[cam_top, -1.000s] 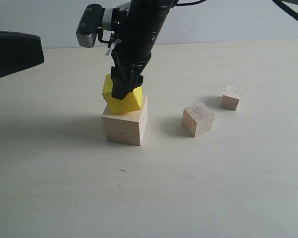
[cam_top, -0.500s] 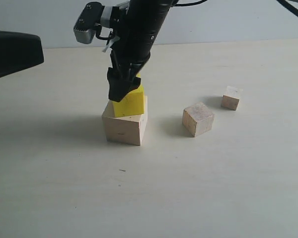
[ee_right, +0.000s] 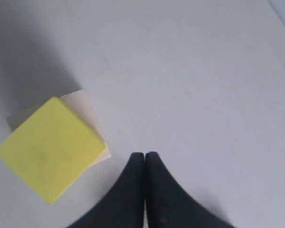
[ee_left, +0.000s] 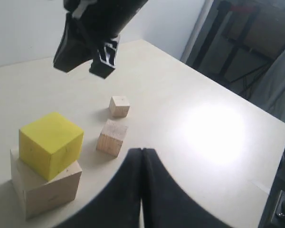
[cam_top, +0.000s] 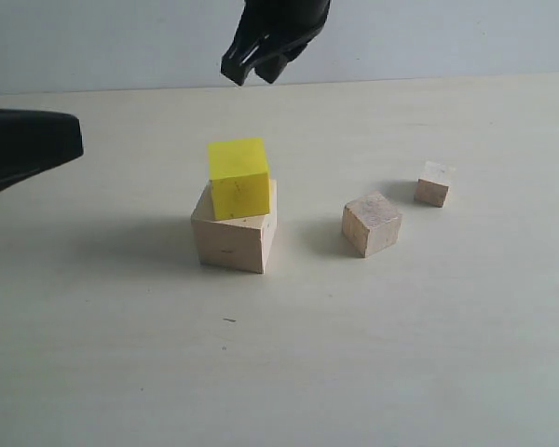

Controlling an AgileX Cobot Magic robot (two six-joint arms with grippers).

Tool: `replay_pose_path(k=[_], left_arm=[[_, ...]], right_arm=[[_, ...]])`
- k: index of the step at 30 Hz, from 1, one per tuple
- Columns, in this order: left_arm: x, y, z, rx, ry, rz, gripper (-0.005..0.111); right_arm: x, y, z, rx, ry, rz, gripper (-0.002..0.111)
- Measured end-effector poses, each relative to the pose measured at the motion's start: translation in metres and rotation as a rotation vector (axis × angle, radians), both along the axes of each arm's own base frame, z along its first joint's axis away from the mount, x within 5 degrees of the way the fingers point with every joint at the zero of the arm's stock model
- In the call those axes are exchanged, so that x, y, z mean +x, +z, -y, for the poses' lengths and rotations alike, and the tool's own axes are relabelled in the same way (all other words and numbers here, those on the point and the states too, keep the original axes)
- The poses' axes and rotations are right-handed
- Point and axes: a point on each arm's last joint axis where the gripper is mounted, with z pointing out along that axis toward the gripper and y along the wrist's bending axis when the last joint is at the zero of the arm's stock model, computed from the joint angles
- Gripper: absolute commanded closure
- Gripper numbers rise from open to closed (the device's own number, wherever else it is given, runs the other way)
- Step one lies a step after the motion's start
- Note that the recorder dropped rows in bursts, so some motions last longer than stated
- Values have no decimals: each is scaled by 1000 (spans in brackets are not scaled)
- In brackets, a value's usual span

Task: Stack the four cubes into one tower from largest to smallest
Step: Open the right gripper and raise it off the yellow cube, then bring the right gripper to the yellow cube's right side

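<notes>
Currently two tiers only: yellow cube [cam_top: 238,177] rests on the large wood cube [cam_top: 231,242], twisted relative to it and off-centre. Medium wood cube [cam_top: 372,223] stands alone on the table [cam_top: 401,354], right of the stack in the exterior view; small wood cube [cam_top: 434,183] is near it, farther right. Right gripper [ee_right: 145,159] hangs above the stack, fingers pressed together, empty. Left gripper [ee_left: 142,154] is likewise closed, empty, clear of all cubes.

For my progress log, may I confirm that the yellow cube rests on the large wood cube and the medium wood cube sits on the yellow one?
Not quite: the yellow cube rests on the large wood cube, but the medium wood cube stands on the table beside them, per the exterior view.
</notes>
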Motion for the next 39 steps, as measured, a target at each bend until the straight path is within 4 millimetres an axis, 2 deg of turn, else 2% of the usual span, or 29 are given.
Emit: replay_pose_path(k=[5,9,11,15,19,23,29,39], left_arm=[[0,-8,-1,6,16,-27,107],[1,-9,-2,8,38,-27,107],[3,-9,-4,8,60,-26,107],[7,-9,-7,17,120,-11,107],[16,-13,-9,37,176,-25,107],[27,-25,-7,65,188,-82,107],[36,-35,-4,88,191,-133,107],[37,-37,-4,104,191,-126,107]], right_arm=[[13,-6,22,114,-159,-73,108],[9,-5,36,246,-223,-63,108],[0,-7,40,292,-243,-31,108],[-17,-32,50,319,-276,-22,108],[-29,-75,58,300,-317,-60,108],[-37,-98,60,308,-331,-104,108],[-40,-99,55,366,-332,-133,108],[-42,-96,49,442,-315,-170,108]])
